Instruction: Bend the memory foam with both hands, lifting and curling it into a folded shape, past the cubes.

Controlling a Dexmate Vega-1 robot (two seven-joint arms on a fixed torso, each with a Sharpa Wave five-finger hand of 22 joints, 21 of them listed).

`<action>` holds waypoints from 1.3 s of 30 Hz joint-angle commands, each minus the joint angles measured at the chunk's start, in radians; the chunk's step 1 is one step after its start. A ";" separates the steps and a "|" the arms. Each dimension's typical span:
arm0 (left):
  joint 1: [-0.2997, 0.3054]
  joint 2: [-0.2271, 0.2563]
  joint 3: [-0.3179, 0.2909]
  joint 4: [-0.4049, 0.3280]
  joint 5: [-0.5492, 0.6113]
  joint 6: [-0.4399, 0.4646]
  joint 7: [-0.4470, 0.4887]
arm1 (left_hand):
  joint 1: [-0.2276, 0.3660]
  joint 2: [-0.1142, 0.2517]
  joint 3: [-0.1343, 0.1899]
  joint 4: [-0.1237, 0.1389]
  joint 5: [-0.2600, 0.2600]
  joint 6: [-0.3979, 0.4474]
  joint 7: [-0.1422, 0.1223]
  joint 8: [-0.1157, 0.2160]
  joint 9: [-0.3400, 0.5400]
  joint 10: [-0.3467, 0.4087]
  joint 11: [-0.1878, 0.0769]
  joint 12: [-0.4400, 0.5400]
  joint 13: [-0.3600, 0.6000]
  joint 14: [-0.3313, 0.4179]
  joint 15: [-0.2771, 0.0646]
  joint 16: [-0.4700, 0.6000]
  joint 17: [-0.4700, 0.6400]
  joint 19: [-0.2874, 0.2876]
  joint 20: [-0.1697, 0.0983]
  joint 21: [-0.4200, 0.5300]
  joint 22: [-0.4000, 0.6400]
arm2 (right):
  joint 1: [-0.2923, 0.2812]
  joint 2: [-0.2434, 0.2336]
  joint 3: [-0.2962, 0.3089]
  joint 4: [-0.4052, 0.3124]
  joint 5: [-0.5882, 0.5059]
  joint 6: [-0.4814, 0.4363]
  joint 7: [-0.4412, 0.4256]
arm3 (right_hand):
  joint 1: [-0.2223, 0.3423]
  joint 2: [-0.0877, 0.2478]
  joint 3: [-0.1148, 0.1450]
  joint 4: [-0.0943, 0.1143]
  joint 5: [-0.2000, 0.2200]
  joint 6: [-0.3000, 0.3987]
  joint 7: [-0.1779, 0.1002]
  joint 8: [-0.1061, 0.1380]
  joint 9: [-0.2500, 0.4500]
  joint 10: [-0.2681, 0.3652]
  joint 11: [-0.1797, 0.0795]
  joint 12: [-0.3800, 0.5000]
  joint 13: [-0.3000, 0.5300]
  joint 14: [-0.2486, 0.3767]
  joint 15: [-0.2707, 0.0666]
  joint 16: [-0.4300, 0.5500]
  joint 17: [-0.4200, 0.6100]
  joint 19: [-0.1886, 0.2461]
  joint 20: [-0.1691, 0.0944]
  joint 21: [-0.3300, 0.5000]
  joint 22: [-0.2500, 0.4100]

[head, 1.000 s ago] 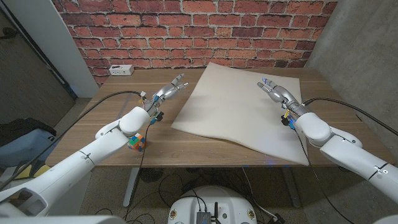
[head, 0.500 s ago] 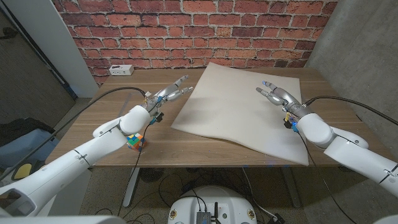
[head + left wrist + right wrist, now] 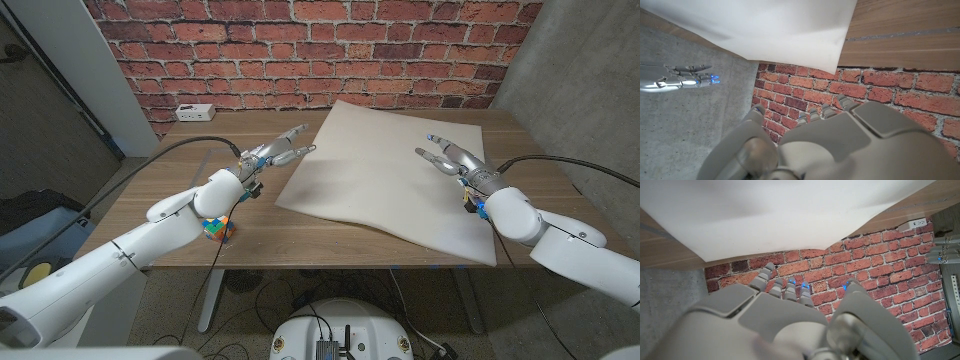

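Both hands have edged to the right since a second ago. Left hand (image 3: 272, 153), fingers spread and holding nothing, hovers just beside the foam sheet's (image 3: 390, 175) left edge; right hand (image 3: 452, 158), fingers also spread, hovers over the sheet's right part. Foam lies flat on the bench (image 3: 180, 190), cube (image 3: 218, 228) well apart. Best to slip fingers under opposite edges, then lift evenly.

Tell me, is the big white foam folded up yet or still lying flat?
Spread out, not folded. The memory foam lies as one open sheet on the table, its near edge only slightly wavy. No part is curled over itself.
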 commanded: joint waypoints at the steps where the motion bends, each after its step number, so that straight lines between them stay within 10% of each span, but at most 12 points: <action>1: 0.027 0.034 0.002 -0.079 0.108 0.068 -0.006 | 0.005 -0.010 0.003 -0.009 -0.001 -0.037 -0.006 0.011 0.004 -0.062 -0.003 0.006 0.001 -0.116 0.005 0.006 0.004 0.002 0.001 0.002 0.003 | -0.074 -0.042 0.031 -0.097 -0.071 -0.129 -0.027 | 0.016 -0.003 0.013 0.001 -0.007 0.016 -0.005 0.006 0.001 0.000 0.009 -0.001 0.004 0.011 -0.004 0.010 0.001 0.015 -0.002 0.008 0.004; 39: 0.227 0.140 -0.105 -0.276 0.236 0.185 0.022 | 0.015 -0.023 -0.005 -0.027 -0.005 -0.027 -0.011 0.009 0.005 -0.050 -0.005 0.004 0.001 -0.112 0.002 0.004 0.003 0.003 -0.006 -0.001 0.002 | -0.423 0.006 0.237 -0.307 -0.290 -0.327 -0.035 | 0.029 -0.001 0.042 0.000 -0.028 0.049 -0.012 0.009 0.002 0.036 0.005 0.001 0.003 0.039 -0.018 0.011 0.003 0.047 -0.002 0.009 0.004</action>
